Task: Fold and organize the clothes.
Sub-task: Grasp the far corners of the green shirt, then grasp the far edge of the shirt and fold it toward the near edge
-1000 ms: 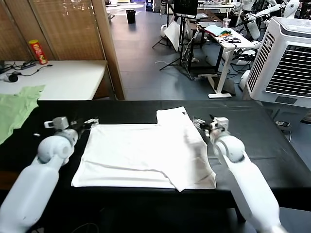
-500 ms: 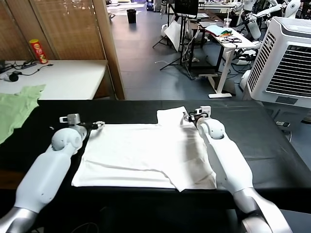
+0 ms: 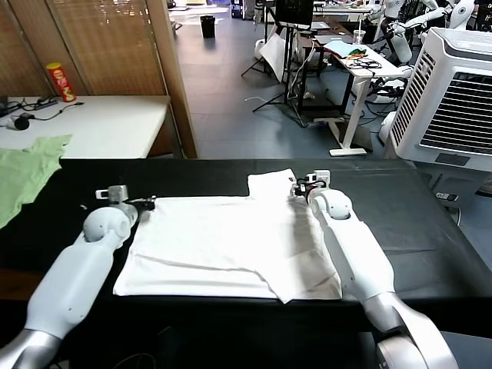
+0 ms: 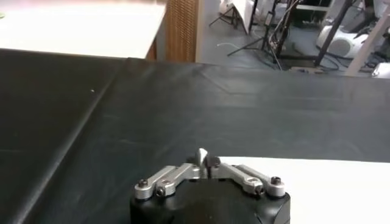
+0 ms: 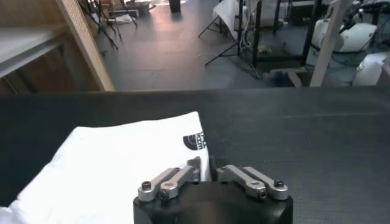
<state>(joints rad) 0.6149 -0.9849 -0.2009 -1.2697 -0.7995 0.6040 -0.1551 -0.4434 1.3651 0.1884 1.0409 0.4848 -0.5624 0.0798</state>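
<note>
T-shirt [image 3: 231, 242] with a small black print showing; left pincer [image 3: 147, 203], right pincer [image 3: 295, 184] clamp its far corners.

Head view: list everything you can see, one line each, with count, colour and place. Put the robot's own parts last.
T-shirt: one, white, spread flat on the middle of the black table.
Black table: one, black top, directly before the robot.
Light green garment: one, pale green, at the far left, draped from the white table onto the black one.
White table: one, white, behind the black table on the left.
Snack can: one, red and yellow, upright on the white table.
Cooling unit: one, white, far right on the floor.
Left gripper: one, shut on the T-shirt's far left corner.
Right gripper: one, shut on the T-shirt's far right edge.
</note>
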